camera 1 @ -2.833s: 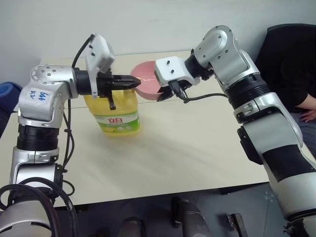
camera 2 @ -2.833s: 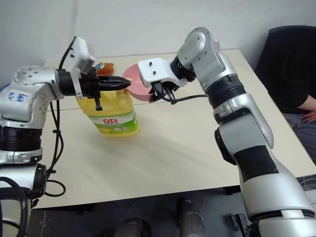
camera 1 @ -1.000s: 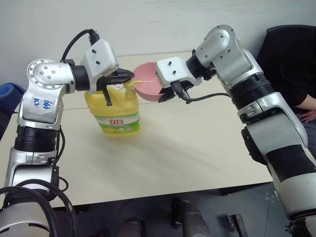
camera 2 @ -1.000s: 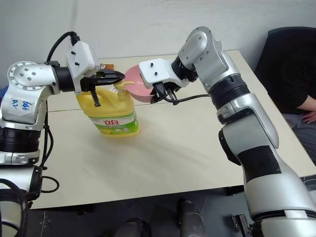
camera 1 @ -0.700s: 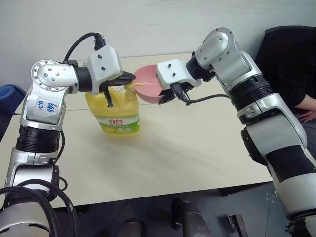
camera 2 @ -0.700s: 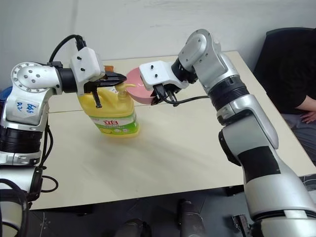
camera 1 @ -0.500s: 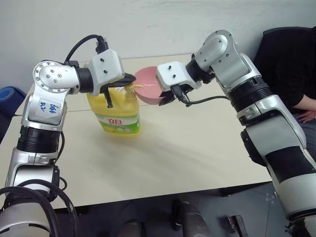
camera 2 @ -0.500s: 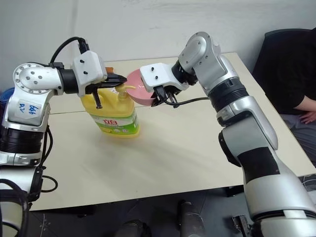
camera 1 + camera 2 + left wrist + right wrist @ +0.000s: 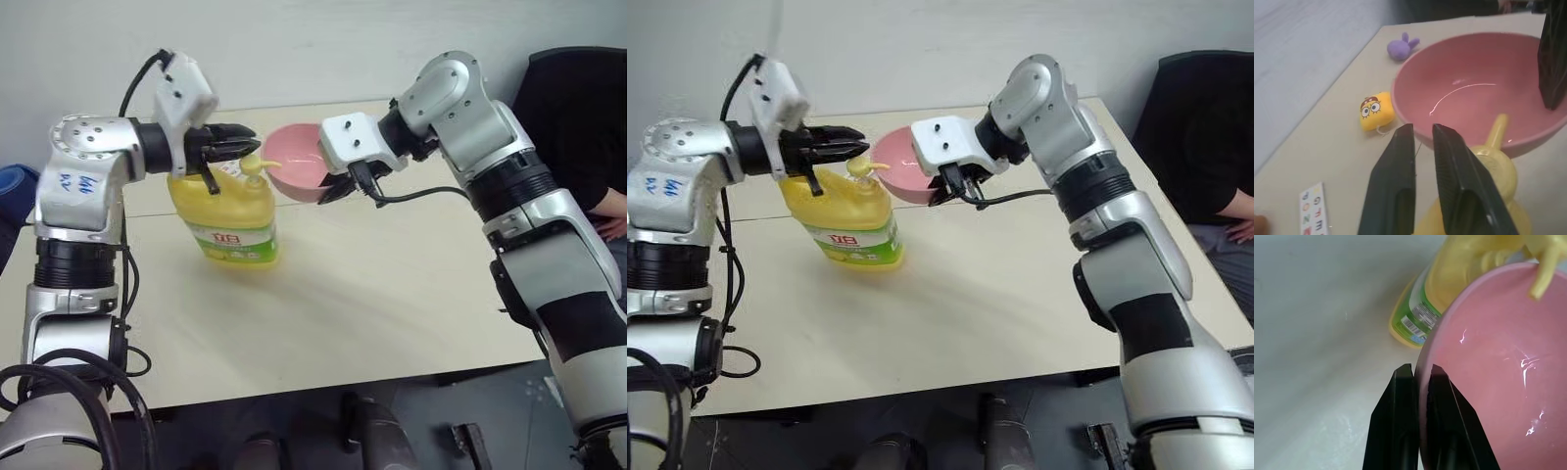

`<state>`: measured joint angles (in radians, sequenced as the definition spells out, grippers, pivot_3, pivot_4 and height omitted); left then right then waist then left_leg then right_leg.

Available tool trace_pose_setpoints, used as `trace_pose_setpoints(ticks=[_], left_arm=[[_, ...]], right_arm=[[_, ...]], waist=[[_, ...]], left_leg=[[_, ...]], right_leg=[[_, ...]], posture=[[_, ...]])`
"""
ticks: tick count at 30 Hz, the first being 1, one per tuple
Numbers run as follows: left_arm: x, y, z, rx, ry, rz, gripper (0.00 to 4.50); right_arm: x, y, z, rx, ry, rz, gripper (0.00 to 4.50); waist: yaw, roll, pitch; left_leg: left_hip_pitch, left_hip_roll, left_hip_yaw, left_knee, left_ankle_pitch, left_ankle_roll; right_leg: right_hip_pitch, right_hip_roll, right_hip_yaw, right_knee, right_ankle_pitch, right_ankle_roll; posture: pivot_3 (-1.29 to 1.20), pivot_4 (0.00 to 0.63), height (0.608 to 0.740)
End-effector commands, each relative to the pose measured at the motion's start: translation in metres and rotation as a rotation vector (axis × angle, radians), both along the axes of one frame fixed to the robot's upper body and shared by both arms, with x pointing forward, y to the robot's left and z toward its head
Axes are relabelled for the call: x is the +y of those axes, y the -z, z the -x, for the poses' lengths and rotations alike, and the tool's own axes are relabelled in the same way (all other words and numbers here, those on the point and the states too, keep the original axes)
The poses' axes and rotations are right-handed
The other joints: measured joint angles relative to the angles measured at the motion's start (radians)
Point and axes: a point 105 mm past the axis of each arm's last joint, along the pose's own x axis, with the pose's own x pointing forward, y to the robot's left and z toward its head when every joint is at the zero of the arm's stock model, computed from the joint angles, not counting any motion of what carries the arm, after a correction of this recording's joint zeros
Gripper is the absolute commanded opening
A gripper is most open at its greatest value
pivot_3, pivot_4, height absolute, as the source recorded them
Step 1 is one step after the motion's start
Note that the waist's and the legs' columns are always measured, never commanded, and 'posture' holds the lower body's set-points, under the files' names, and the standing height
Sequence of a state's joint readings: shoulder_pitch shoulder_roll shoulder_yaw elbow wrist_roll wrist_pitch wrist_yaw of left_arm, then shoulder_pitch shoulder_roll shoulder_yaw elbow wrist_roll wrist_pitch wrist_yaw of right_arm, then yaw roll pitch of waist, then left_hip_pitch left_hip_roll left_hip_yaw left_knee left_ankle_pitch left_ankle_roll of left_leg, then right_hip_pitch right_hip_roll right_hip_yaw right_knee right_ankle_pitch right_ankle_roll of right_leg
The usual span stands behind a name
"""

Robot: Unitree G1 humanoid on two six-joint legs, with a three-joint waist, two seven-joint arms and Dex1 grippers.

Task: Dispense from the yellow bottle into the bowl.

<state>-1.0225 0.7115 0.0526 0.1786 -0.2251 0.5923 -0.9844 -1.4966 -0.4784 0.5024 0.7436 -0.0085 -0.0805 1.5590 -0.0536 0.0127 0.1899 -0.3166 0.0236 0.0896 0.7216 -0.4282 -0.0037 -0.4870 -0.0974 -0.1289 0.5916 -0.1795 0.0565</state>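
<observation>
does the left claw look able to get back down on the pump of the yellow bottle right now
Probably yes. The left claw hovers just above the pump of the yellow bottle, with nothing between them. The bowl, pinched at its rim by the right claw, sits under the spout, off to the side.

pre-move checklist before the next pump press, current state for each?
1. Bowl held: ok. The right gripper is shut on its rim.
2. Bowl under the spout: ok. The pump nozzle reaches over the bowl's rim.
3. Yellow bottle upright on the table: ok.
4. Left gripper on the pump: not ok. It sits just above the pump head, fingers slightly apart.
5. Liquid in the bowl: cannot tell. Thin glossy streaks show inside, the amount is unclear.
6. Bystander clear: ok. A person sits past the table's right edge, away from both arms.
</observation>
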Motion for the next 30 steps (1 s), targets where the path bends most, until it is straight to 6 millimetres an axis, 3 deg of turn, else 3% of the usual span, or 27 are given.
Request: trace_pose_setpoints(ticks=[1, 3, 6, 8, 11, 19, 25, 30], left_arm=[[0.009, -0.062, 0.037, -0.101, 0.061, 0.161, 1.71], [0.019, -0.077, 0.063, -0.1, 0.109, 0.211, 2.29], [0.042, -0.081, 0.096, -0.074, 0.092, 0.219, 3.08], [0.057, -0.075, 0.119, -0.036, 0.075, 0.197, 3.67], [0.078, -0.049, 0.15, 0.076, 0.001, 0.146, 4.48], [0.095, 0.037, 0.208, 0.349, -0.152, 0.035, 4.48], [0.098, 0.066, 0.214, 0.368, -0.223, 0.016, 4.48], [0.096, 0.065, 0.209, 0.346, -0.21, 0.029, 4.5]], right_arm=[[-0.01, -0.007, 0.011, 0.008, -0.038, -0.008, 0.0], [-0.021, -0.002, 0.013, 0.02, -0.018, -0.022, 0.0], [-0.041, 0.014, 0.016, 0.045, 0.021, -0.028, 0.0], [-0.053, 0.029, 0.018, 0.066, 0.056, -0.035, 0.0], [-0.065, 0.055, 0.018, 0.07, 0.126, -0.059, 0.0], [-0.078, 0.119, 0.024, 0.03, 0.224, -0.09, 0.0], [-0.081, 0.155, 0.015, -0.06, 0.262, -0.07, 0.0], [-0.09, 0.167, 0.013, -0.051, 0.272, -0.029, 1.46]], waist=[[-0.001, -0.002, 0.002], [-0.004, -0.003, 0.002], [-0.004, -0.003, 0.002], [-0.002, -0.002, 0.002], [0.0, -0.003, 0.003], [0.004, -0.003, 0.003], [0.007, -0.003, 0.003], [0.008, -0.003, 0.003]], left_leg=[[-0.003, 0.0, -0.001, 0.0, 0.0, 0.0], [-0.004, 0.0, -0.001, 0.0, 0.0, 0.0], [-0.004, 0.001, -0.001, -0.002, 0.0, 0.0], [-0.003, 0.001, -0.001, -0.003, 0.0, 0.0], [-0.003, 0.002, -0.001, -0.001, 0.0, -0.001], [0.001, 0.005, -0.001, 0.002, -0.002, -0.005], [0.001, 0.006, 0.0, 0.001, -0.002, -0.008], [0.003, 0.006, 0.0, 0.001, -0.002, -0.008]], right_leg=[[-0.002, 0.0, -0.001, -0.001, 0.0, 0.0], [-0.002, 0.0, -0.003, -0.002, 0.0, 0.0], [-0.002, 0.0, -0.003, -0.004, 0.0, 0.0], [-0.002, 0.0, -0.003, -0.004, 0.0, 0.0], [-0.001, 0.0, -0.003, -0.004, 0.0, 0.0], [0.003, 0.004, 0.0, -0.001, -0.002, -0.004], [0.004, 0.005, 0.001, -0.001, -0.004, -0.008], [0.005, 0.006, 0.01, 0.0, -0.006, -0.011]], posture=[[0.0, 0.15, 0.74], [0.0, 0.15, 0.74], [0.0, 0.15, 0.74], [0.0, 0.15, 0.74], [0.0, 0.15, 0.74], [0.0, 0.15, 0.74], [0.0, 0.15, 0.74], [0.0, 0.15, 0.74]])
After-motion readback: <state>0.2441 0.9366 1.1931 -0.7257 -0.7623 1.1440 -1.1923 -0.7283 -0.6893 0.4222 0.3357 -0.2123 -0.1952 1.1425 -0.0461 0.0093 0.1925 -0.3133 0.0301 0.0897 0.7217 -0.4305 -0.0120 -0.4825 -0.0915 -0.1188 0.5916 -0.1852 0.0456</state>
